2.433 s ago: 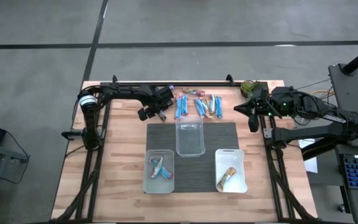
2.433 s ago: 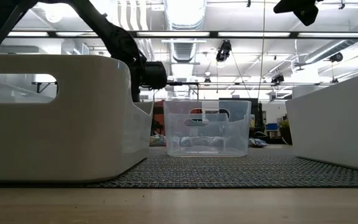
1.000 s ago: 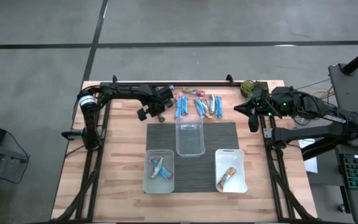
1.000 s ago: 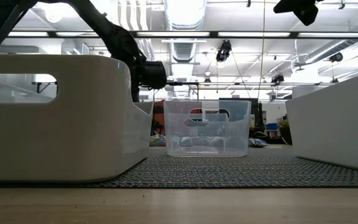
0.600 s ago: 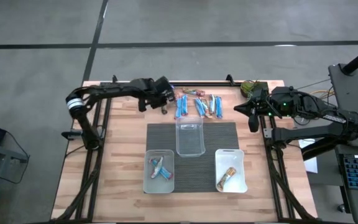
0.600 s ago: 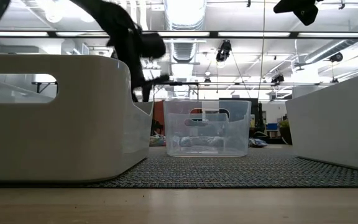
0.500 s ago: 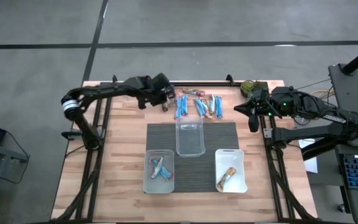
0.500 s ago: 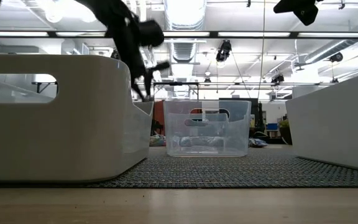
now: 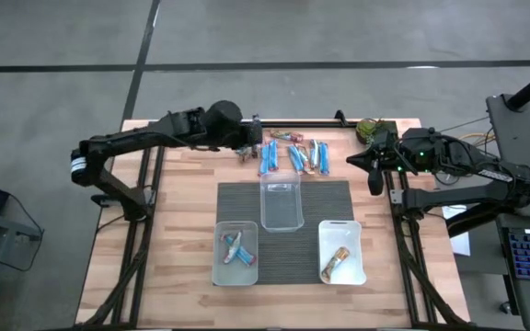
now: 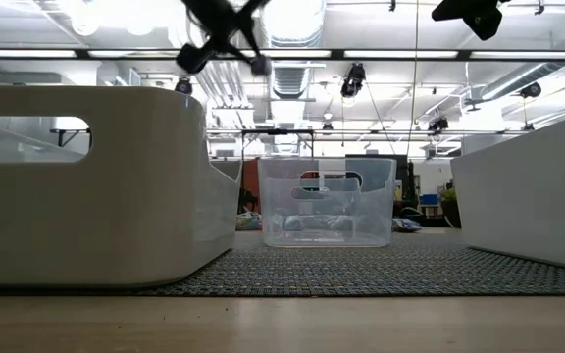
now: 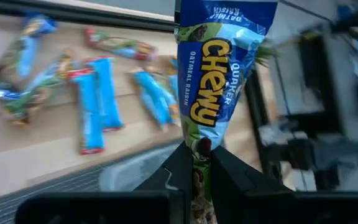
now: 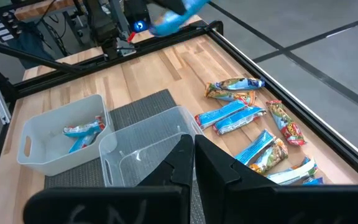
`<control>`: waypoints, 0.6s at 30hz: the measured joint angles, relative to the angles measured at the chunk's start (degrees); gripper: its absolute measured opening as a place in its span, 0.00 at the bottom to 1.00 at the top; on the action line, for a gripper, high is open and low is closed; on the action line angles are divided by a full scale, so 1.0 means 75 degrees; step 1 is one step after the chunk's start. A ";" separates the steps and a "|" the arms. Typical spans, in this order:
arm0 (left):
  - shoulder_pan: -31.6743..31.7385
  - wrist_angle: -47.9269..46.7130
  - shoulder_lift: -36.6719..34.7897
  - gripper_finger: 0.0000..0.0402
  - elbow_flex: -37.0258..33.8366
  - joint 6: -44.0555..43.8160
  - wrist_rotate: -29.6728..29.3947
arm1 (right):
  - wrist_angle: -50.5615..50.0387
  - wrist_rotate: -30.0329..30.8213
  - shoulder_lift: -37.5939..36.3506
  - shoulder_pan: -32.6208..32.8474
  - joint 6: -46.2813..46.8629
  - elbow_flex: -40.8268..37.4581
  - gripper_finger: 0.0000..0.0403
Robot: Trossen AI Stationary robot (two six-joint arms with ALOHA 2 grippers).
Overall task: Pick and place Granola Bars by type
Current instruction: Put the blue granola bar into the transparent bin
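My left gripper [image 9: 246, 147] is up above the table's far left part, shut on a blue "Chewy" granola bar [image 11: 219, 74]. The right wrist view shows that bar as a blue blur [image 12: 176, 15]. Several more granola bars [image 9: 293, 154], mostly blue, lie flat on the wood by the far edge. Two blue bars [image 9: 237, 248] lie in the near left white tub, and a tan one [image 9: 337, 262] in the near right white tub. My right gripper [image 9: 373, 173] waits shut and raised at the right side. My left gripper pinches the blue bar by one end [image 11: 199, 154] between its two fingers. The bar runs on from the fingers along their line, its far end free. It is lifted clear of the table and the other bars.
A clear tub [image 9: 282, 202] stands on the dark mat [image 9: 237, 198] in the middle, the left white tub [image 9: 217, 267] and the right white tub [image 9: 357, 241] nearer the front. A green clump [image 9: 368, 131] sits at the far right corner. Bare wood lies left of the mat.
My left gripper has risen well above the table and drawn toward the far edge, rolling about its own line as it went. It has closed on the blue bar, which has come up clear of the wood. The other bars have not moved.
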 joint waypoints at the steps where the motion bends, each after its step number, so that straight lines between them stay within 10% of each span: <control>1: -0.0119 0.0131 0.0000 0.06 0.0068 0.0076 -0.0002 | 0.0000 0.0000 0.0000 0.0000 -0.0002 0.0000 0.02; 18: -0.1933 0.1828 0.0057 0.06 0.0283 0.3822 0.0775 | 0.0000 -0.0009 -0.0009 0.0000 0.0089 0.0000 0.02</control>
